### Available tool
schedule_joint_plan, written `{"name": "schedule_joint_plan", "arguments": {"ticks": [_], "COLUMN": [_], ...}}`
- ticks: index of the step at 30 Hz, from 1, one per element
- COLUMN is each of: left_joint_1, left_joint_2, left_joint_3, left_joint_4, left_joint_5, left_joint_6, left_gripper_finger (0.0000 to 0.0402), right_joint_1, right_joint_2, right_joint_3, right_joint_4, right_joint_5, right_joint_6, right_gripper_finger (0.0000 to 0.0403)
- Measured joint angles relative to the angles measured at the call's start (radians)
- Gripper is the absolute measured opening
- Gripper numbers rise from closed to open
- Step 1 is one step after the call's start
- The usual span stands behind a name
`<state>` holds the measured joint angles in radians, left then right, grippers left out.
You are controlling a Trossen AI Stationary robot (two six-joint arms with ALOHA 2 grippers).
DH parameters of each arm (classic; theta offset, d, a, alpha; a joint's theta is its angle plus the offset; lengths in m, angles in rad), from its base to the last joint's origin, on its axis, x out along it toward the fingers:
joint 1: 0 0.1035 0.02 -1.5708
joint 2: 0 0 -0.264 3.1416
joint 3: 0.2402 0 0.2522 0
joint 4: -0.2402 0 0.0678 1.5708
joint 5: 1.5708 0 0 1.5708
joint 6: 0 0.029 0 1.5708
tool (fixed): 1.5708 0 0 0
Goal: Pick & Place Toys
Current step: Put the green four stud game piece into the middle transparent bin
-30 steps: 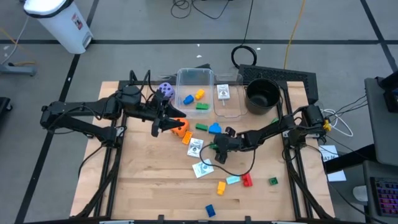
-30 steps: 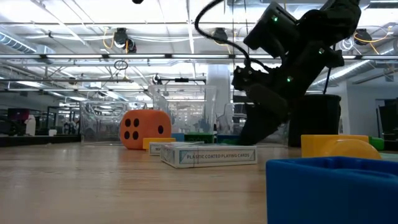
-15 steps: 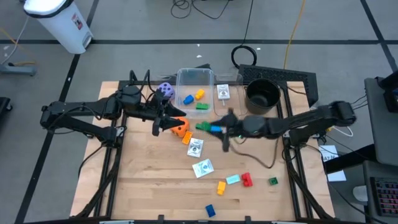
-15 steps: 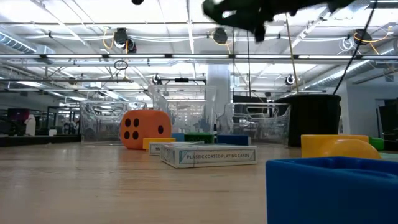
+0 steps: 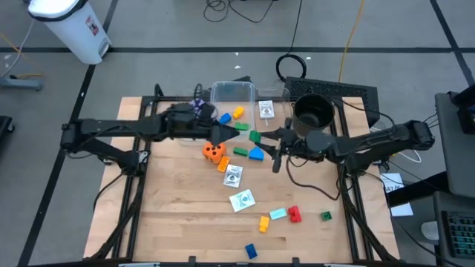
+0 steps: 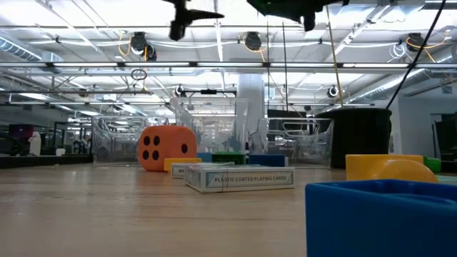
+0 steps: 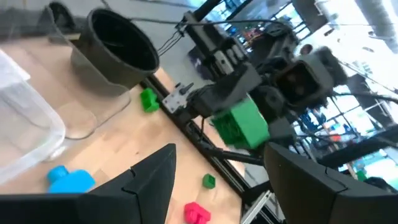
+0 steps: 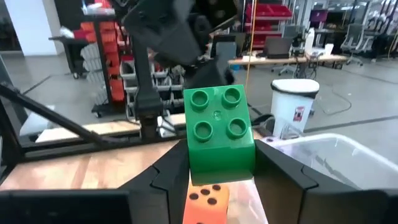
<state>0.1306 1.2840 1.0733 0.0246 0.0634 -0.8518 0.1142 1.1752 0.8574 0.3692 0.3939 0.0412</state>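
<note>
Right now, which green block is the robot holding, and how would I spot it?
Find the black round pot at the table's far edge. Beside it, the right gripper is lifted above the wood, near the clear plastic tub. Between its fingers sits the green four-stud plastic block, the only block up in the air.

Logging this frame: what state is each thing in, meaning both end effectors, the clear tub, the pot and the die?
Left end effector: open, empty, raised above the table.
Right end effector: shut on the green block, raised.
Green block: held clear of the table.
Clear tub: upright, lidless, a few blocks inside.
Black pot: upright, open-topped.
Orange die: resting on the table.
</note>
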Motion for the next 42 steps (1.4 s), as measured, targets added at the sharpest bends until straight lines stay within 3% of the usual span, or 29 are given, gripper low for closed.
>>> {"name": "schedule_joint_plan", "arguments": {"ticks": [6, 14, 31, 42], "left_joint_1": [0.030, 0.035, 0.019, 0.025], "left_joint_2": [0.103, 0.178, 0.296, 0.299], "left_joint_3": [0.000, 0.000, 0.131, 0.150], "left_joint_4": [0.169, 0.273, 0.204, 0.079], "left_joint_5": [0.066, 0.129, 0.182, 0.302], "left_joint_6": [-0.076, -0.150, -0.111, -0.119], "left_gripper_finger": [0.0250, 0.0250, 0.0250, 0.0250], "right_joint_1": [0.012, 0.011, -0.015, -0.020], "right_joint_2": [0.025, 0.028, 0.028, 0.028], "right_joint_3": [0.000, 0.000, 0.000, 0.000], "right_joint_4": [-0.004, -0.057, -0.093, -0.095], "right_joint_5": [0.000, 0.003, -0.005, 0.046], "right_joint_6": [0.017, 0.018, -0.001, -0.022], "right_gripper_finger": [0.0144, 0.0143, 0.0145, 0.0144]}}
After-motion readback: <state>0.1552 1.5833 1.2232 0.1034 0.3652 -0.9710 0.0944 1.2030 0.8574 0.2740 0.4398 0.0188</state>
